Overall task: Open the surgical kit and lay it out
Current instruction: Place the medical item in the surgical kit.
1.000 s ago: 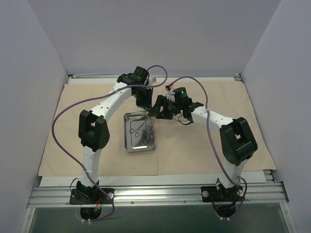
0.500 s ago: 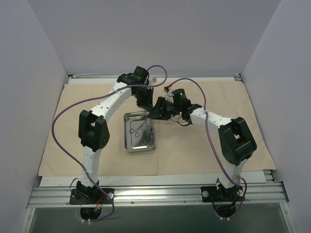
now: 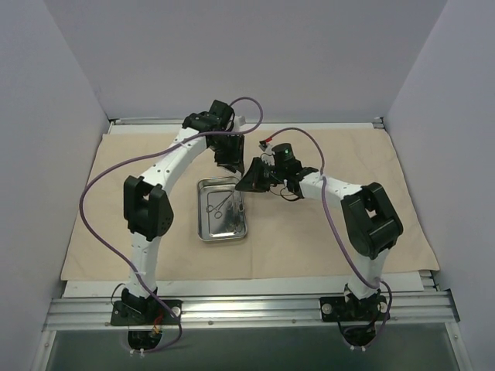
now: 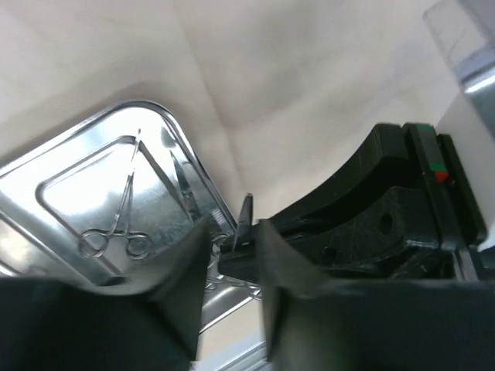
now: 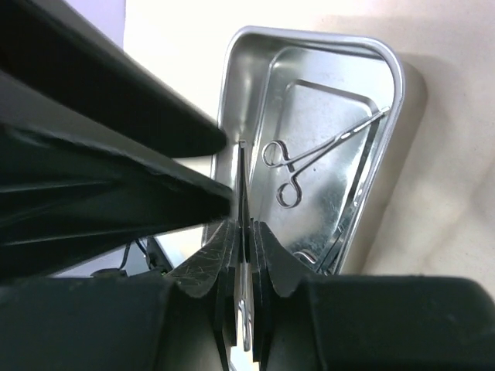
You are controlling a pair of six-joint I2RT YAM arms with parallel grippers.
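The beige cloth wrap (image 3: 371, 170) lies spread flat over the table. The steel tray (image 3: 203, 232) sits on it at the centre, with ring-handled forceps (image 3: 220, 205) lying inside. Above the tray's far edge my two grippers meet. My right gripper (image 5: 244, 226) is shut on a thin metal instrument (image 5: 243, 182) held edge-on, its ring handle down between the fingers. My left gripper (image 4: 232, 228) stands open around that instrument's tip (image 4: 246, 212), its fingers (image 4: 189, 255) clear of the metal. In the top view the left gripper (image 3: 230, 161) is just behind the right gripper (image 3: 249, 182).
In the right wrist view the forceps (image 5: 309, 154) lie across the tray floor and another instrument (image 5: 348, 216) rests along the tray wall (image 5: 309, 35). White walls enclose the table at the back and both sides. A metal rail (image 3: 247, 309) runs along the near edge.
My right gripper has closed on the thin metal instrument. My left gripper, shut a moment ago, has opened its fingers. Both wrists shifted slightly to the left.
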